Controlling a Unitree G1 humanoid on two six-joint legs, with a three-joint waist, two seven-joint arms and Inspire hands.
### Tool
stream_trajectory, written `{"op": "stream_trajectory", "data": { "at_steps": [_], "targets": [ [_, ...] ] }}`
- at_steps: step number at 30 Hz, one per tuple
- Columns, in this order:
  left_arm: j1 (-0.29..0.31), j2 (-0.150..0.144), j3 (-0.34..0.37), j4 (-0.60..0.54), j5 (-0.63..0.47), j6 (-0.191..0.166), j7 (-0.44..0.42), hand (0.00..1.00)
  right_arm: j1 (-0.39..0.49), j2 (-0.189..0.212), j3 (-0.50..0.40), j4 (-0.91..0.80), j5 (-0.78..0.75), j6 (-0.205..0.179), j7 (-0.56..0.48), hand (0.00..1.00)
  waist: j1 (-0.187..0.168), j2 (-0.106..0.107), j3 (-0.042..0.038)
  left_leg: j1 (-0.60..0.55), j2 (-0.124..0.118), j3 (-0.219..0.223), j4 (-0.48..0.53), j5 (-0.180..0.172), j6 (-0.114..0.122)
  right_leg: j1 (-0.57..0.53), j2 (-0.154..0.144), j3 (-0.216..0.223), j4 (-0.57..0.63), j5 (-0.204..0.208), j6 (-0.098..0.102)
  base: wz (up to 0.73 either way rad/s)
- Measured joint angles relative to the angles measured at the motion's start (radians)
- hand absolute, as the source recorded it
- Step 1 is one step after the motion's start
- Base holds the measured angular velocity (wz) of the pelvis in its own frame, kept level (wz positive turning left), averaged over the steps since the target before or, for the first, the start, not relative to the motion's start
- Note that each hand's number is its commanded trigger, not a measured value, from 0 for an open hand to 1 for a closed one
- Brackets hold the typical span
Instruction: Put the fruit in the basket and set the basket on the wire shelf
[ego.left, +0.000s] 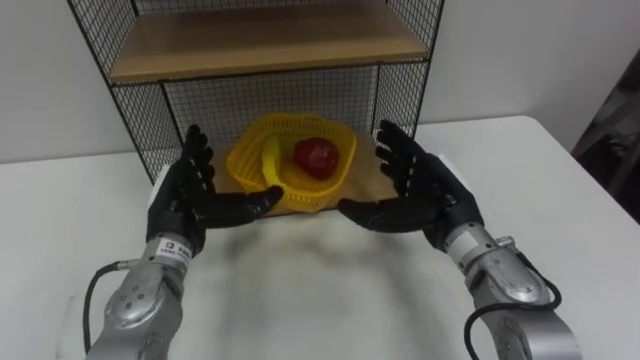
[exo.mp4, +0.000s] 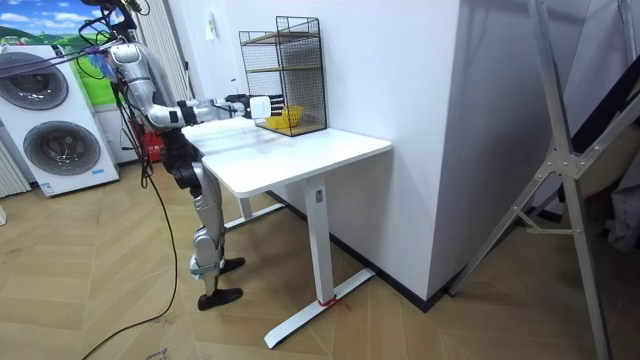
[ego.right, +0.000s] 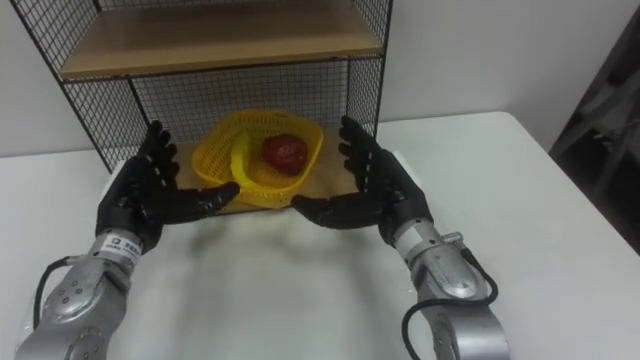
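Observation:
A yellow mesh basket (ego.left: 262, 158) sits on the bottom wooden board of the black wire shelf (ego.left: 145, 98), holding a red fruit (ego.left: 317, 156) and a yellow banana (ego.left: 271, 160). My left hand (ego.left: 190, 195) is open just left of the basket's front, palm turned inward. My right hand (ego.left: 420, 190) is open to the basket's right, palm facing the left one. Neither hand touches the basket. In the room view the basket (exo.mp4: 286, 119) rests in the wire shelf (exo.mp4: 300, 60) at the table's far end, with both arms stretched toward it.
A wooden upper shelf board (ego.left: 265, 42) spans the wire frame above the basket. The white table (ego.left: 330, 290) extends toward me and to both sides. I stand at the table's end, with washing machines (exo.mp4: 55, 120) behind me.

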Motion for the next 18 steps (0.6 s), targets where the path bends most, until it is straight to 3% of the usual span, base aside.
{"op": "stream_trajectory", "data": {
  "at_steps": [4, 11, 18],
  "targets": [
    [0.037, 0.01, 0.0, -0.011, 0.001, 0.0, -0.016, 0.0, 0.044, -0.002, -0.001, -0.029, -0.004, 0.0, 0.018, 0.0, -0.001, 0.0, 0.0001, -0.009, -0.001, -0.005, 0.006, -0.003, -0.004, -0.009, 0.0, -0.002, 0.0, -0.003, 0.004, 0.0],
    [0.05, 0.014, 0.009, -0.026, 0.009, -0.019, -0.042, 0.0, 0.06, -0.017, -0.026, -0.05, -0.01, 0.0, 0.054, 0.0, -0.002, 0.001, 0.0004, -0.015, -0.001, -0.006, 0.006, -0.003, -0.004, -0.011, 0.002, 0.0, 0.0, -0.004, 0.004, 0.0],
    [0.189, 0.02, 0.079, -0.162, -0.001, -0.044, -0.072, 0.0, 0.217, -0.022, -0.169, -0.248, -0.033, -0.023, 0.019, 0.0, -0.008, 0.003, -0.0009, -0.027, -0.002, -0.009, 0.012, 0.0, 0.0, -0.021, 0.002, -0.002, -0.001, -0.003, 0.002, 0.0]
  ]
}}
